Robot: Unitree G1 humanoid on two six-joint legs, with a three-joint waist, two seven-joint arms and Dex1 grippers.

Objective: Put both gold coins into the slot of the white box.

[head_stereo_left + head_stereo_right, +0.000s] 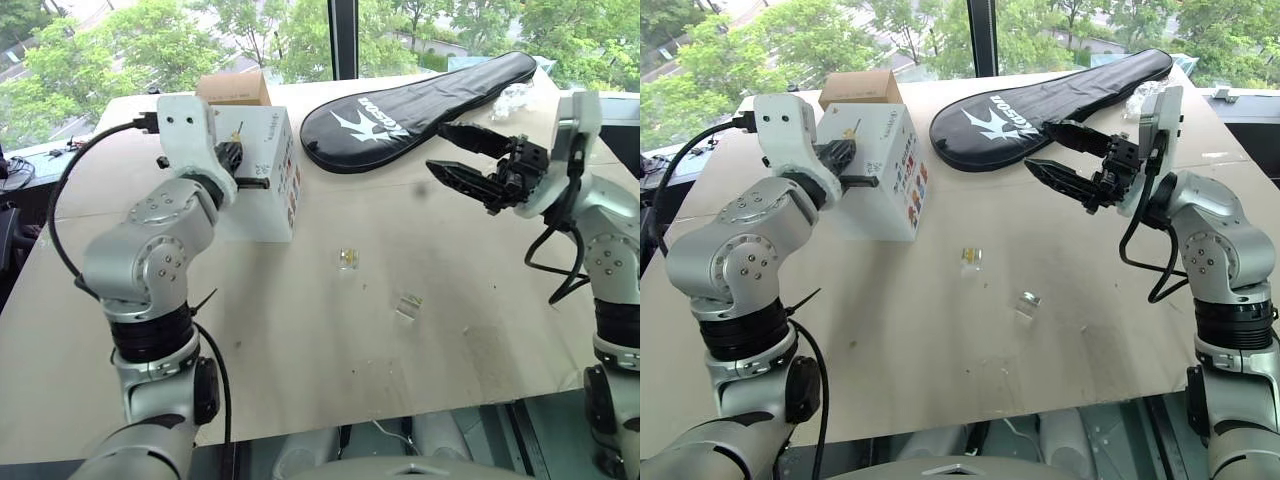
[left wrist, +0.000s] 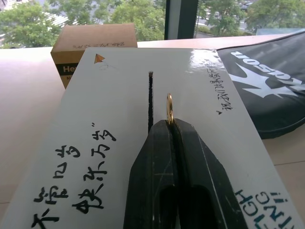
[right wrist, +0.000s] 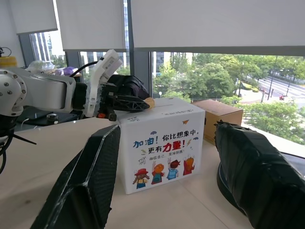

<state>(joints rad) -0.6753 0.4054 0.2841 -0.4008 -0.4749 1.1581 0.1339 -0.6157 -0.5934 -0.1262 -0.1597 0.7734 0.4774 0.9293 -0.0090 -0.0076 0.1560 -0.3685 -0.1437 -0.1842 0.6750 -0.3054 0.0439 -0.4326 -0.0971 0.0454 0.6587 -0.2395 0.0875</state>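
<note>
The white box (image 3: 162, 143) bears on one side face, above a row of small cartoon figures, the printed lines "加油!你比想象中,更有力量!", with "力量" in red. Its top face (image 2: 157, 124) carries black brush handwriting beside the slot (image 2: 150, 100), partly readable as "快乐万岁", a slanted smaller handwritten line too fine to read, and green letters ending "GH". The brown cardboard box (image 2: 90, 43) shows "He" on a dark band. The black racket cover (image 1: 420, 100) at the tabletop's far edge has a white swallow logo with "KASON".

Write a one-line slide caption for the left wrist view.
Left gripper holds a gold coin edge-up beside the slot in the white box.
</note>
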